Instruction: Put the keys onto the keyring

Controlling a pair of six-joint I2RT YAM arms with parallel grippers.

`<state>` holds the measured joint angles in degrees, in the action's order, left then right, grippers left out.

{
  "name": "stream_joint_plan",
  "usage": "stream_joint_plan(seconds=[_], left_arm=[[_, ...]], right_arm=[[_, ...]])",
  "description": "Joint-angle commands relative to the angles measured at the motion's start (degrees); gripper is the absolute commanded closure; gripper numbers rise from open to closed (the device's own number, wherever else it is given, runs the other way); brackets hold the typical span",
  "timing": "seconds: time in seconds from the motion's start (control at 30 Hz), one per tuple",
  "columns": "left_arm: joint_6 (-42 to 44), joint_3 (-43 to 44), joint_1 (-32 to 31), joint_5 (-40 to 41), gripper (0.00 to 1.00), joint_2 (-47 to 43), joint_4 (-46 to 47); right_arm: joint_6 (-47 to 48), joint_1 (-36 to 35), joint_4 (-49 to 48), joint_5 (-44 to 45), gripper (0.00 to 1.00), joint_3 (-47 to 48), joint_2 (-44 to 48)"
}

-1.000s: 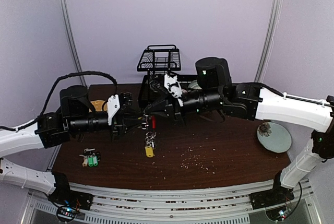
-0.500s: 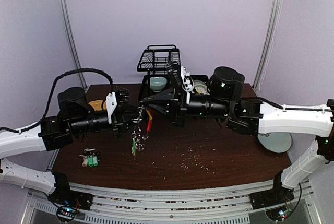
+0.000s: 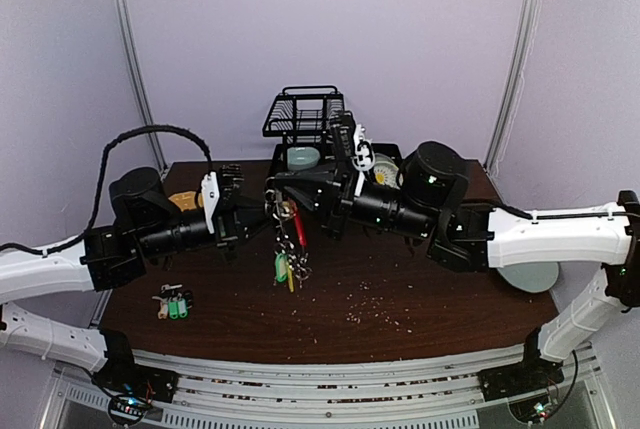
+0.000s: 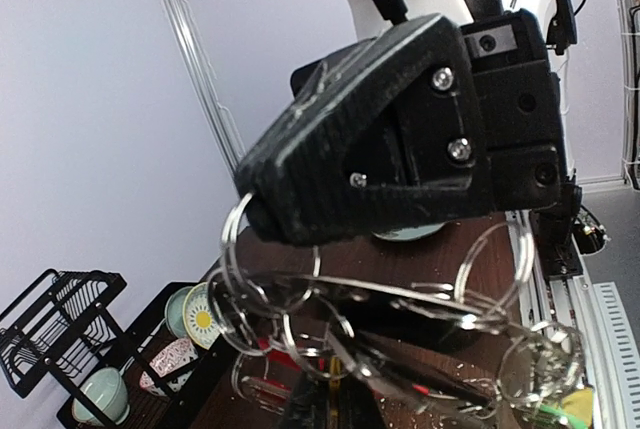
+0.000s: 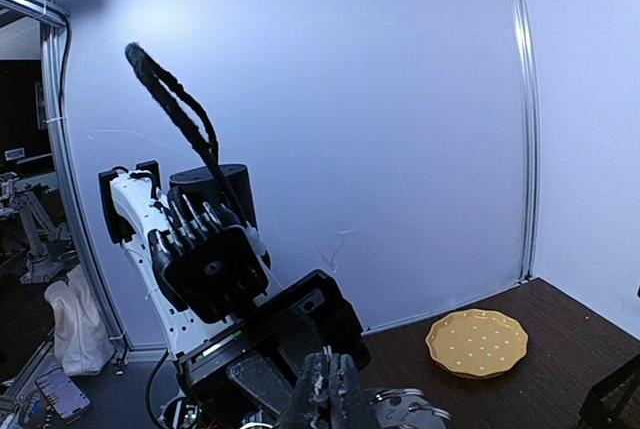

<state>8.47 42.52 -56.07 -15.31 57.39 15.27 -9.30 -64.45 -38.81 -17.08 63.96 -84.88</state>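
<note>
The keyring (image 3: pixel 289 225) hangs in the air between both arms, above the table's middle. Its red arc (image 3: pixel 300 233) shows, with silver rings and keys with green and yellow tags (image 3: pixel 284 269) dangling below. My right gripper (image 3: pixel 278 192) is shut on the top of the ring; a thin wire sits between its tips (image 5: pixel 327 364). My left gripper (image 3: pixel 262 213) meets the ring from the left and is shut in the ring cluster (image 4: pixel 300 299); its dark tips (image 4: pixel 335 404) are low in the left wrist view. Loose keys (image 3: pixel 173 303) with green tags lie on the table's near left.
A black wire dish rack (image 3: pixel 305 114) stands at the back with a teal bowl (image 3: pixel 303 159) and plates (image 3: pixel 381 170). A yellow plate (image 3: pixel 183 201) lies behind the left arm. A teal plate (image 3: pixel 525 276) lies at the right under the right arm. Crumbs (image 3: pixel 370 301) dot the table.
The left gripper's jaws have shut on the ring. The right arm has moved only a little and the hanging key bunch has shifted left and then back to the middle.
</note>
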Motion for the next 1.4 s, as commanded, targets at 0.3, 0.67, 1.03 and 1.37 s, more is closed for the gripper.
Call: stream_joint_plan(seconds=[0.3, 0.67, 1.03, 1.37], left_arm=[[-1.65, -0.36, -0.35, 0.52, 1.0, 0.73, 3.72], [3.83, -1.51, 2.43, 11.91, 0.62, -9.08, -7.83], [-5.99, 4.55, 2.9, -6.09, 0.73, -3.71, -0.15], [-5.73, 5.58, 2.9, -12.74, 0.74, -2.58, -0.58]], right_arm=[[-3.23, -0.73, -12.63, 7.65, 1.0, -3.03, -1.43], [0.01, 0.28, -11.74, -0.02, 1.0, -5.08, 0.94], [-1.03, 0.25, -13.18, -0.27, 1.0, -4.72, -0.28], [-0.99, 0.22, -13.77, -0.26, 1.0, -4.57, -0.65]])
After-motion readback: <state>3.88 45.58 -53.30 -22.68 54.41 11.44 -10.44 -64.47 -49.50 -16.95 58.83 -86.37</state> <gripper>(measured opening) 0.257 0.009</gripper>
